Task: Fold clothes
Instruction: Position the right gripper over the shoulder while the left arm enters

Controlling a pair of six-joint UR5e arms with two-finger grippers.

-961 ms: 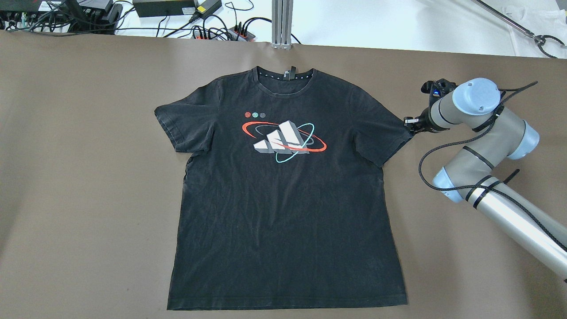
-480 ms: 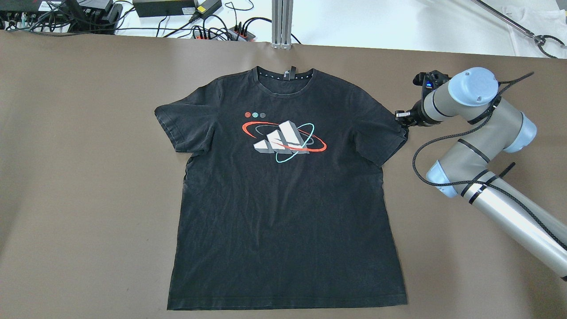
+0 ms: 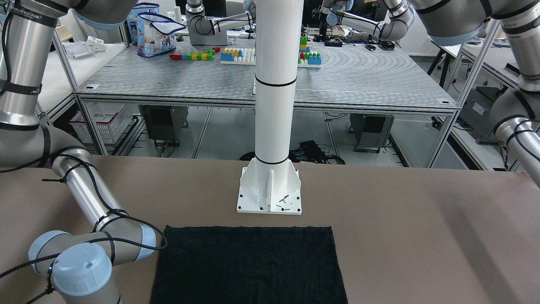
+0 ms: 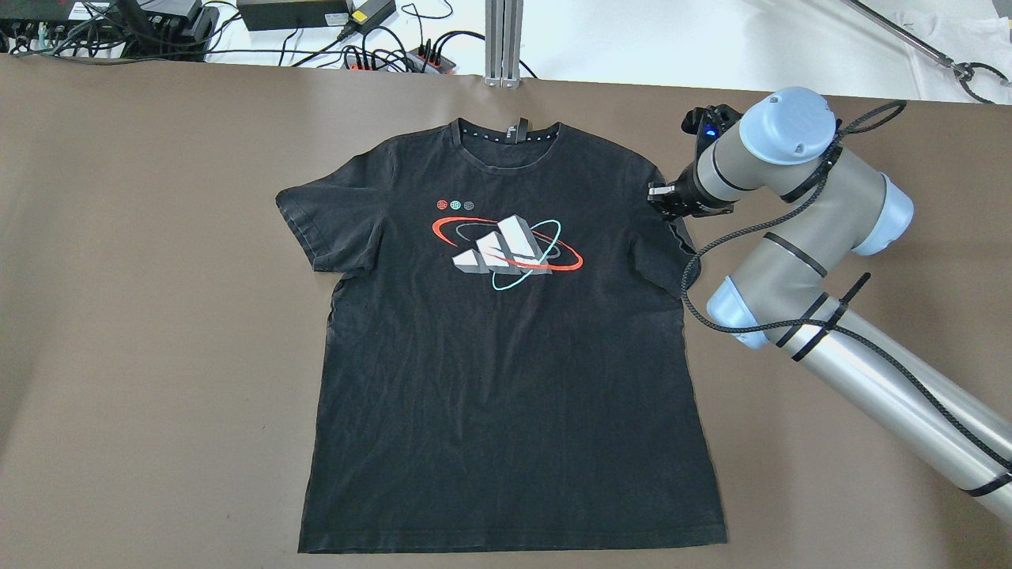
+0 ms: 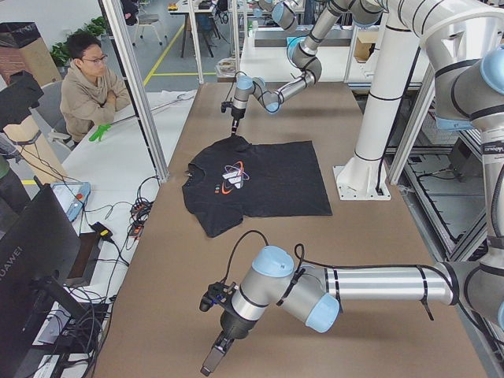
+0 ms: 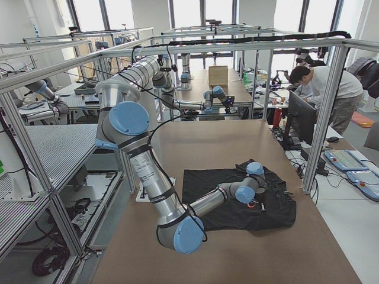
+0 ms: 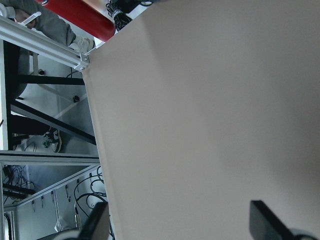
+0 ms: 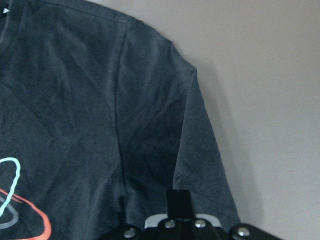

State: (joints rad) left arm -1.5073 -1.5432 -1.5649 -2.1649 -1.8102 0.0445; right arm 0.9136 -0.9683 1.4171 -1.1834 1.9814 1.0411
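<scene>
The clothes are a black T-shirt (image 4: 506,356) with a white, red and teal print, lying flat and face up on the brown table; it also shows in the right wrist view (image 8: 90,100) and the exterior left view (image 5: 260,177). My right gripper (image 4: 660,197) is shut on the shirt's right sleeve (image 4: 680,253), which is pulled in over the shoulder. In the right wrist view its fingers (image 8: 178,200) are pressed together on the folded sleeve. My left gripper (image 7: 180,225) is open and empty over bare table, far from the shirt; it also shows in the exterior left view (image 5: 216,354).
A white pillar base plate (image 3: 270,190) stands just behind the shirt's hem (image 3: 249,261). An aluminium post (image 4: 504,39), cables and power bricks (image 4: 292,12) lie beyond the table's far edge. A person (image 5: 90,79) sits beside the table.
My right gripper has moved left and toward the far edge, from beside the sleeve tip to over the shoulder, dragging the sleeve inward with it. The shirt's body has not moved.
</scene>
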